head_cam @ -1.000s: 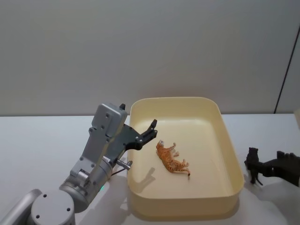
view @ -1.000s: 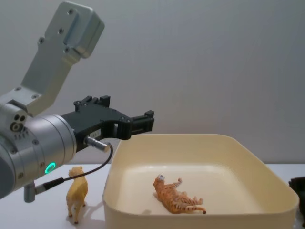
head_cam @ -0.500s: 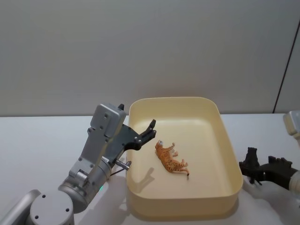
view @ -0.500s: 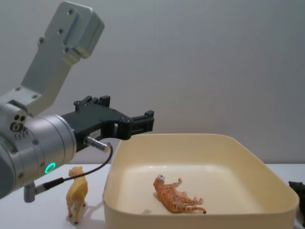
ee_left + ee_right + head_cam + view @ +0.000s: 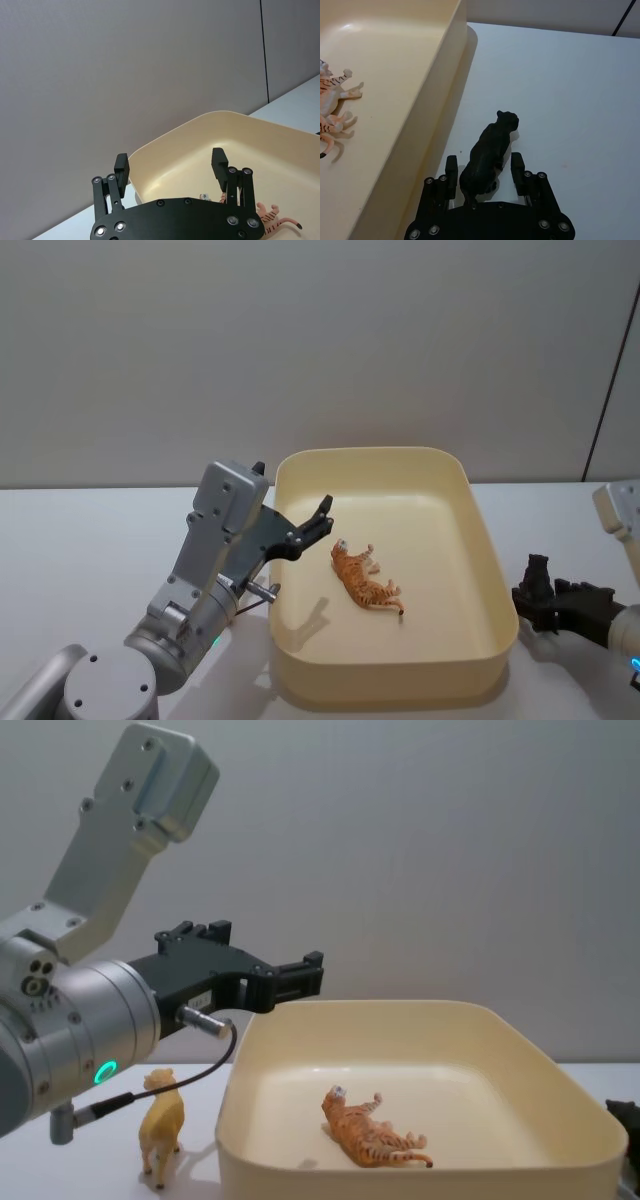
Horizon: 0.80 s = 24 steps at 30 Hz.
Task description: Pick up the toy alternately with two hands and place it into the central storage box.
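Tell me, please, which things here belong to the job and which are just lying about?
Job: storage box, tiger inside it, black panther straddled by right gripper, yellow animal, left gripper.
Lying about: white table, grey wall.

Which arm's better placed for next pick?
Right. The right gripper has open fingers either side of the black panther beside the box; the left gripper hovers open over the box rim, away from the yellow toy.
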Motion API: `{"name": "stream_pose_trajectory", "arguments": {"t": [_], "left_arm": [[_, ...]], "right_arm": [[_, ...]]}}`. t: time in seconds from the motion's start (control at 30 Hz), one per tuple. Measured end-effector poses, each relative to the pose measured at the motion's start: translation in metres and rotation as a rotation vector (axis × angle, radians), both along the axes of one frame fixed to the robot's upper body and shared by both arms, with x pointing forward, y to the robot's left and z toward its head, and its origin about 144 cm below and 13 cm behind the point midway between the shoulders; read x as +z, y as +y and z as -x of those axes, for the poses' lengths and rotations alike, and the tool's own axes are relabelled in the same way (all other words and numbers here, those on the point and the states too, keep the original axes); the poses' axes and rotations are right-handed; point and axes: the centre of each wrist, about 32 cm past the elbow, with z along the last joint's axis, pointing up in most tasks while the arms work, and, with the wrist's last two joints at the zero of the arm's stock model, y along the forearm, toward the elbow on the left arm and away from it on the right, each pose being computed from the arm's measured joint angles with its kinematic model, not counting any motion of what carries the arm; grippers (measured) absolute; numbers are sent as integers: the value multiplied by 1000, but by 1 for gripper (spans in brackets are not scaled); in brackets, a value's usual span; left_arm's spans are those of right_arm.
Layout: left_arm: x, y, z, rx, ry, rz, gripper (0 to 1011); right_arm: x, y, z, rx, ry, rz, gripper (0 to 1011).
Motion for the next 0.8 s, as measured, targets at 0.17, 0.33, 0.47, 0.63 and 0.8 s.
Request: {"name": "stream_pose_trajectory", "arguments": {"t": [0.17,0.33,0.47,0.63,0.8], "left_arm": [[0,0,0,0,0,0,1001],[0,0,0,0,0,0,1001],[0,0,0,0,0,0,1001],[0,0,0,0,0,0,1001],[0,0,0,0,0,0,1001]], "right_arm": [[-1,0,-1,2,1,0,510],[-1,1,-1,4,-8,-4,357],[0,2,-1,5,-28,-9,333],[4,4,-2,-3,-76,-18,334],[10,5,-4,-15,-131,-28,333]]}}
